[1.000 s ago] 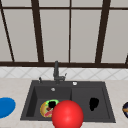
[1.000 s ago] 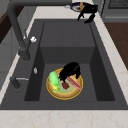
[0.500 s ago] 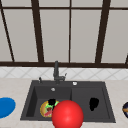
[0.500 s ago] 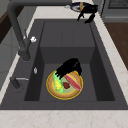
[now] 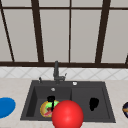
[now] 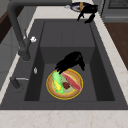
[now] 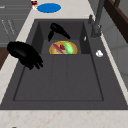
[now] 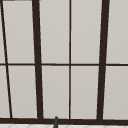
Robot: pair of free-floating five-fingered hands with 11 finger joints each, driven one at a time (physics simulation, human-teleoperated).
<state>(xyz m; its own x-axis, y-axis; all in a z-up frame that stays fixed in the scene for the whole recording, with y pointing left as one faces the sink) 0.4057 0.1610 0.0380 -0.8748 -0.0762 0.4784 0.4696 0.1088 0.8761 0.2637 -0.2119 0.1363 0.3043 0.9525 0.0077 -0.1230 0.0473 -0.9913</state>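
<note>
A yellow-rimmed plate [image 5: 44, 110] [image 6: 50, 88] [image 7: 53, 51] lies in the sink's left basin, carrying a green corn cob [image 6: 57, 81], a red strip [image 6: 72, 81] and a small dark red piece. My left hand [image 5: 51, 99] [image 6: 71, 61] [image 7: 59, 30] hovers over the plate's far edge, fingers straight and slanting down to the cob's tip, thumb hanging apart. My right hand [image 5: 93, 103] [image 6: 87, 11] [image 7: 25, 53] floats above the right basin with relaxed fingers, holding nothing.
A red round object [image 5: 67, 115] looms at the sink's front edge. The dark faucet [image 5: 56, 71] [image 6: 17, 30] [image 7: 96, 20] stands behind the sink. A blue plate [image 5: 5, 107] [image 7: 48, 7] sits on the left counter, a dark bowl [image 5: 125, 109] [image 6: 76, 6] on the right.
My left hand has risen higher above the plate. The right hand has stayed where it was.
</note>
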